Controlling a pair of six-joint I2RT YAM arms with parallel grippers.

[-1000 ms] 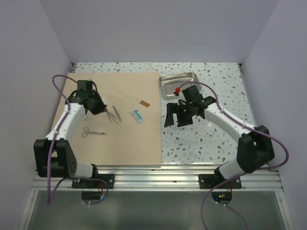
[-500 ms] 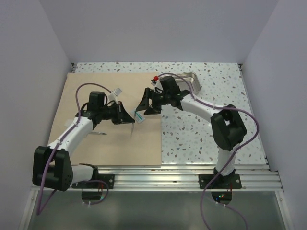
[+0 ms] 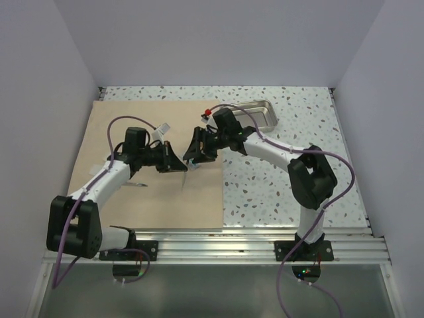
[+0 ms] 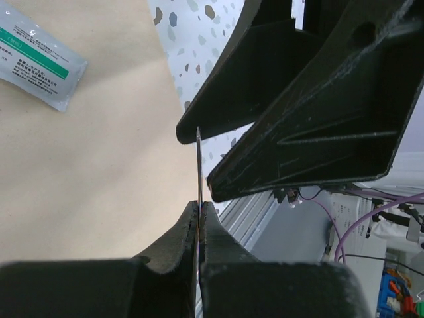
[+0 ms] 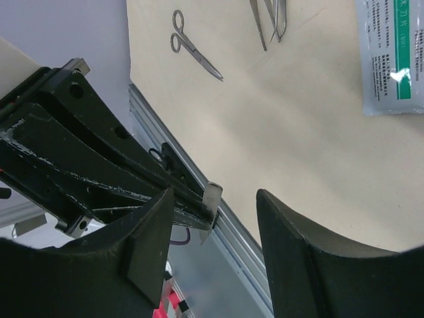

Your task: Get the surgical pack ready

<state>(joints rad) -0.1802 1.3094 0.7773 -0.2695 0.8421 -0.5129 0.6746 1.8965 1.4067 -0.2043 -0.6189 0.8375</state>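
Observation:
The tan wrap sheet (image 3: 132,199) lies flat on the left of the table. The steel tray (image 3: 260,111) sits at the back, right of the sheet, and looks empty. My left gripper (image 3: 177,163) is shut on a thin metal instrument (image 4: 199,165) and holds it above the sheet, seen edge-on. My right gripper (image 3: 193,151) is open and faces the left one, its jaws on either side of the instrument's end (image 5: 212,199). Scissors (image 5: 194,45), tweezers (image 5: 268,16) and a white-green packet (image 5: 391,56) lie on the sheet.
The packet also shows in the left wrist view (image 4: 40,63), beside the sheet's right edge. The speckled tabletop (image 3: 278,179) lies right of the sheet. White walls close in the back and both sides. A metal rail (image 3: 218,238) runs along the near edge.
My left gripper has lifted the thin instrument off the sheet and swung right. My right arm has swung left from beside the tray and closed in on the left gripper.

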